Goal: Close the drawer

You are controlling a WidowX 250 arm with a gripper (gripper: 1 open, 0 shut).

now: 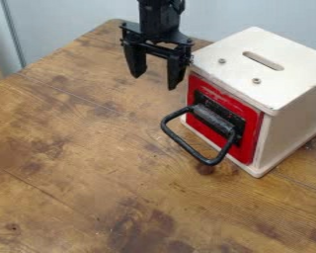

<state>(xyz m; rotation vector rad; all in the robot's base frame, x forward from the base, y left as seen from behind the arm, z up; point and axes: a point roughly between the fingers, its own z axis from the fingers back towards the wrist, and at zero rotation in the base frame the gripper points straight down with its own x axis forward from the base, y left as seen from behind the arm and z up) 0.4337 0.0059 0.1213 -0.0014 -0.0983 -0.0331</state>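
The red drawer (224, 115) sits in a cream wooden box casing (273, 74) with a slotted top, at the right of the table. Its black front plate stands a little out from the casing. A large black wire loop handle (190, 138) sticks out from the front of it. My black gripper (157, 71) hangs open and empty above the table, just left of the casing's near-left corner and behind the handle. It touches nothing.
The worn wooden table (82, 148) stretches to the left and front. Its far edge runs behind the gripper, with a pale wall beyond. The casing stands near the table's right edge.
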